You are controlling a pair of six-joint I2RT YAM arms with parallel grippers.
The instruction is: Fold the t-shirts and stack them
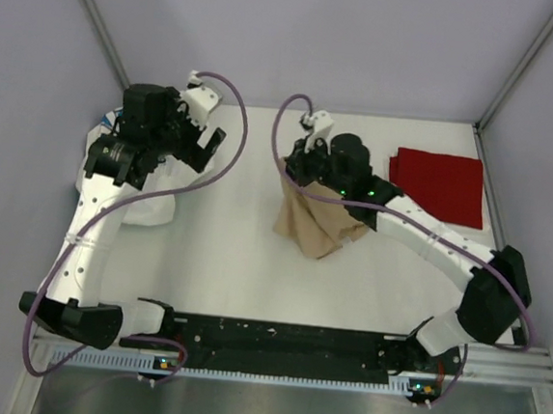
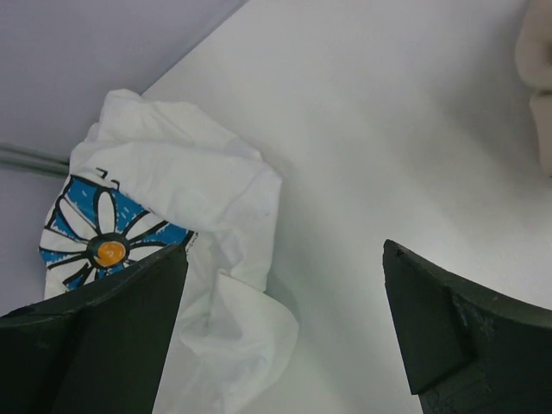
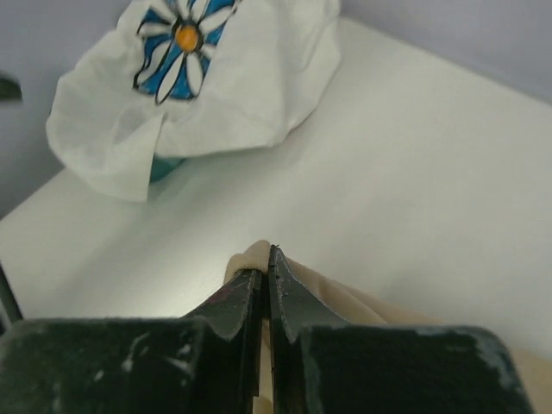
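Observation:
My right gripper (image 1: 296, 178) (image 3: 266, 252) is shut on a bunched fold of the tan t-shirt (image 1: 319, 222) (image 3: 379, 310), which hangs crumpled from it at the table's middle, its lower part touching the table. The dark red t-shirt (image 1: 438, 184) lies folded flat at the back right. The white daisy t-shirt (image 1: 149, 204) (image 2: 172, 190) (image 3: 216, 78) lies crumpled at the left edge. My left gripper (image 1: 192, 153) (image 2: 285, 254) is open and empty, above the daisy shirt's right side. The tan shirt's edge shows in the left wrist view (image 2: 536, 78).
Lilac walls (image 1: 368, 41) with metal corner posts (image 1: 94, 17) enclose the white table (image 1: 223, 260) on three sides. A black rail (image 1: 284, 338) with the arm bases runs along the near edge. A bit of teal (image 3: 164, 166) peeks from under the daisy shirt.

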